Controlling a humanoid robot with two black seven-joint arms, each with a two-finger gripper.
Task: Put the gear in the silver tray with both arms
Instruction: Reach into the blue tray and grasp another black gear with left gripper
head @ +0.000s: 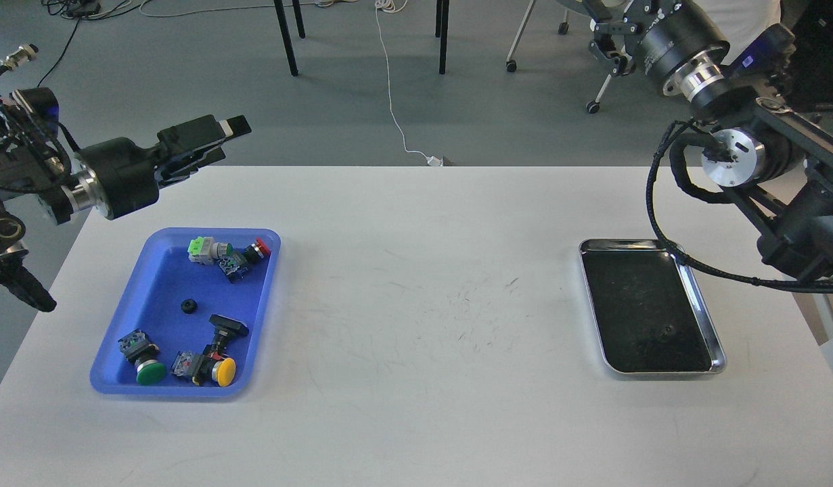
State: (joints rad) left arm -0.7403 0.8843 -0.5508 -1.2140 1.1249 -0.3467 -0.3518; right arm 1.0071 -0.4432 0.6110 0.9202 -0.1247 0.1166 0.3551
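Observation:
The silver tray (623, 243) lies on the right of the white table. A small dark round thing (667, 331) rests on its dark floor; I cannot tell what it is. A small black gear (188, 306) lies in the middle of the blue tray (164, 277) on the left. My left gripper (216, 135) hovers above the table's far left edge, beyond the blue tray, seen side-on, so its fingers overlap. My right gripper (609, 30) is high at the top right over the floor, far from the silver tray and partly cut off by the view's edge.
The blue tray also holds several push-button switches with green (150, 373), yellow (225, 371) and red (262, 247) caps. My right arm's cable loop (660, 223) hangs near the silver tray's far right corner. Chair legs and a white cable stand on the floor beyond the table.

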